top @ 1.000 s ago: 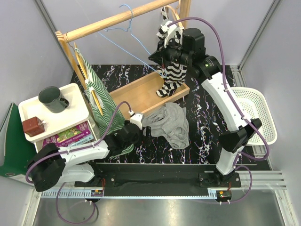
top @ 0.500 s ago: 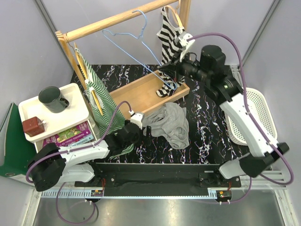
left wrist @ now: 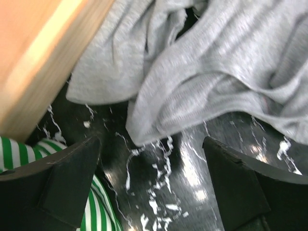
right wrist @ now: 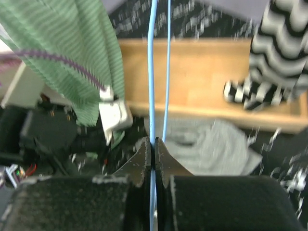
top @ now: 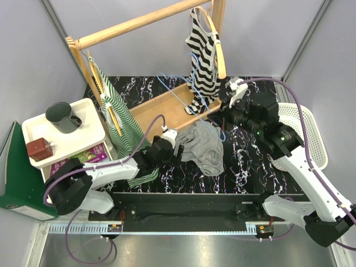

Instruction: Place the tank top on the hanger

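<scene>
right arm is still high, jaws pinching hanger

left claw spread | tank top crumpled ahead, ungrasped

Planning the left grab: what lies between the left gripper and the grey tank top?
Only bare marbled tabletop, seen in the left wrist view, separates the left gripper from the tank top.

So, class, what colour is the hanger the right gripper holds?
The hanger is light blue, clearest in the right wrist view.
</scene>
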Robot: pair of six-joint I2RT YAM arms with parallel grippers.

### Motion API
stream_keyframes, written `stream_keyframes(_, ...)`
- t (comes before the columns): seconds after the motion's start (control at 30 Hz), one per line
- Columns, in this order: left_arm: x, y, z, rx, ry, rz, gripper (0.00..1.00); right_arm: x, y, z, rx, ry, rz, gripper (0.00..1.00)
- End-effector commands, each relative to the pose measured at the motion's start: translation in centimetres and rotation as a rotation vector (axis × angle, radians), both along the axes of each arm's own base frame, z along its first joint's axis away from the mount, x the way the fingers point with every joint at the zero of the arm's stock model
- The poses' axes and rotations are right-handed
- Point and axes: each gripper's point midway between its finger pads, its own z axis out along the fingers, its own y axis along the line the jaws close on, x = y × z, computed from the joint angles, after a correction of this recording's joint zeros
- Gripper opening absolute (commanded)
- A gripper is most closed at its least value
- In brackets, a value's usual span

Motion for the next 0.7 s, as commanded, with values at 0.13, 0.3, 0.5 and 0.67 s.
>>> stream_keyframes(0.13, 3.4, -0.5, 0.6, 0.059, -0.054, 0.03, 0.84, -2.8, -2.5, -5.4, -0.079, 0.187, -0.069, 0.0)
stream_keyframes(0.3, 3.7, -0.7, -0.5, 0.066, -0.034, 0.04, 0.78, -4.2, -3.1, -6.8, -0.089, 0.257, -0.074, 0.0)
stream_keyframes(0.5, 3.9, -0.8, -1.2, 0.049, -0.007, 0.083, 0.66, -5.1, -4.2, -8.2, -0.121, 0.31, -0.105, 0.0)
stream_keyframes(0.67, 4.3, -1.0, -1.2, 0.03, -0.026, 0.09, 0.55, -5.4, -4.6, -8.4, -0.138, 0.327, -0.12, 0.0)
